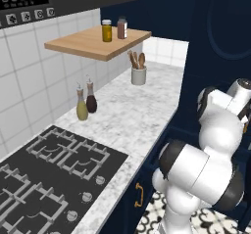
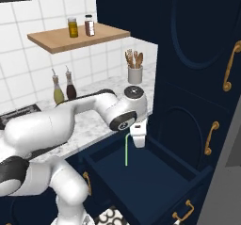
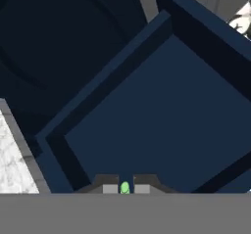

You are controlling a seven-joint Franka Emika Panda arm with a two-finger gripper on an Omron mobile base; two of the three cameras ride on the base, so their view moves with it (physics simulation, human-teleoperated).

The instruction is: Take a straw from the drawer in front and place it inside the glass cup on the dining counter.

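The thin light-green straw (image 2: 126,149) hangs upright over the open navy drawer (image 2: 188,170), its bent top caught in my gripper (image 2: 133,135), which is shut on it. Its lower end points down into the drawer's back left part, above the dark floor. In the hand view the straw (image 3: 124,187) shows as a small green spot pinched between my gripper (image 3: 125,189) fingertips, with the drawer (image 3: 162,115) interior spread out below. The glass cup and the dining counter are out of view.
A marbled counter (image 1: 127,115) carries a black stove (image 1: 54,169), two oil bottles (image 1: 86,103) and a utensil holder (image 1: 138,74). A wooden shelf (image 1: 95,43) with two jars hangs above. Tall navy cabinet doors with gold handles (image 2: 228,66) stand right behind the drawer.
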